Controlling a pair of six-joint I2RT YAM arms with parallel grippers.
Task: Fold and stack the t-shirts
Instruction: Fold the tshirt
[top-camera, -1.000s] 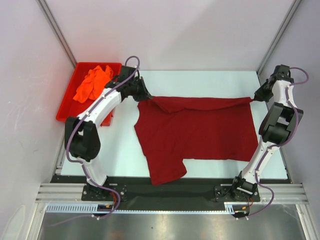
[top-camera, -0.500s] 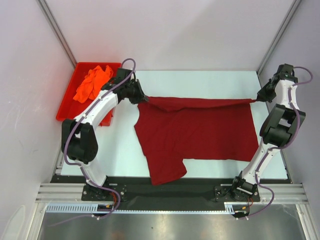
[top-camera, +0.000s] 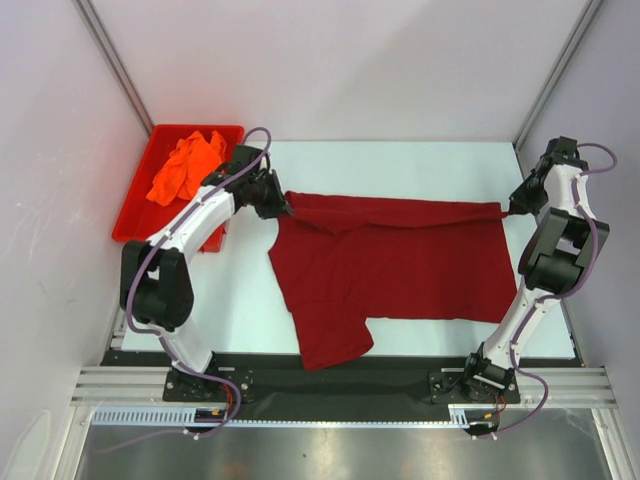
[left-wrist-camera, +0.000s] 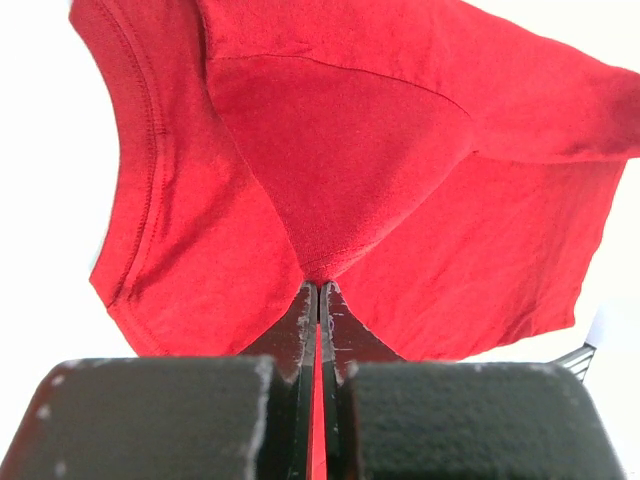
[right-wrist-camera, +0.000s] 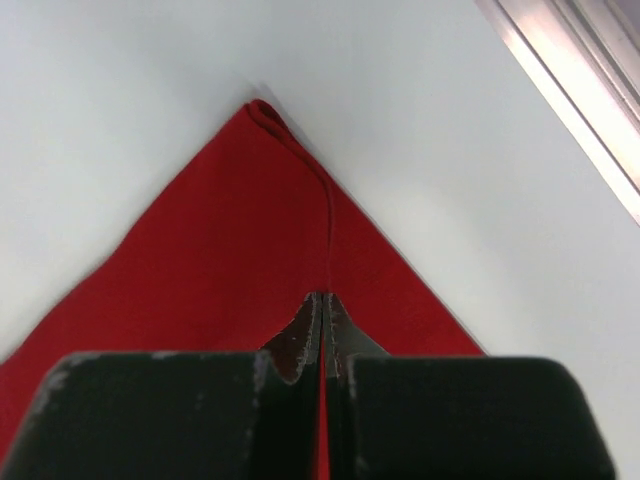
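Observation:
The dark red t-shirt (top-camera: 390, 265) lies spread over the middle of the white table, one sleeve reaching toward the near edge. Its far edge is stretched taut between my two grippers. My left gripper (top-camera: 283, 207) is shut on the shirt's far left corner; in the left wrist view the cloth (left-wrist-camera: 340, 180) is pinched at the tips of that gripper (left-wrist-camera: 319, 288). My right gripper (top-camera: 508, 208) is shut on the far right corner, and the right wrist view shows a folded red edge (right-wrist-camera: 290, 150) running out from its closed tips (right-wrist-camera: 322, 296). The orange t-shirt (top-camera: 185, 165) lies crumpled in the bin.
A red plastic bin (top-camera: 138, 215) stands at the far left beside the table, close behind my left arm. Metal frame posts (top-camera: 555, 75) rise at the far corners. A black strip (top-camera: 330, 380) runs along the near edge between the arm bases.
Both grippers have carried the shirt's far edge closer to the arm bases and lower. The folded-over flap is still there, and the edge lies about as straight between them as before.

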